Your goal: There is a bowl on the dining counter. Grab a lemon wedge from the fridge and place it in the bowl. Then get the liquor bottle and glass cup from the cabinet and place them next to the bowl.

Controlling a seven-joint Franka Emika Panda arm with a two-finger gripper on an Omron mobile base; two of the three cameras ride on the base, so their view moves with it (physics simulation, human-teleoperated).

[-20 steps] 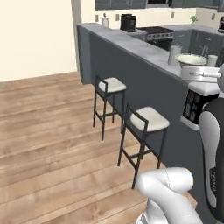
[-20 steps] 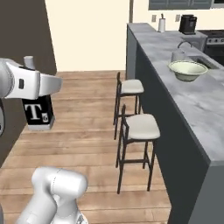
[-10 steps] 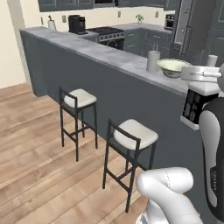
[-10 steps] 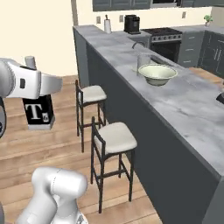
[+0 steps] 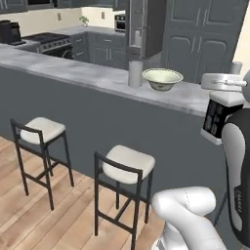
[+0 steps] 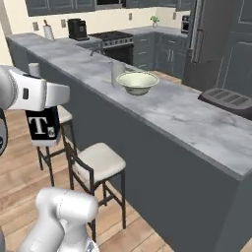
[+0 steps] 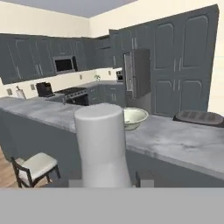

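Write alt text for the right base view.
The pincer holds the bottle at left, short of the dining counter. On the counter, the bowl sits beside the cup, with two stools below.

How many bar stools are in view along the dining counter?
2. One stool stands nearer the robot and a second stool farther left, both in front of the dining counter. More may be hidden beyond the frame edges.
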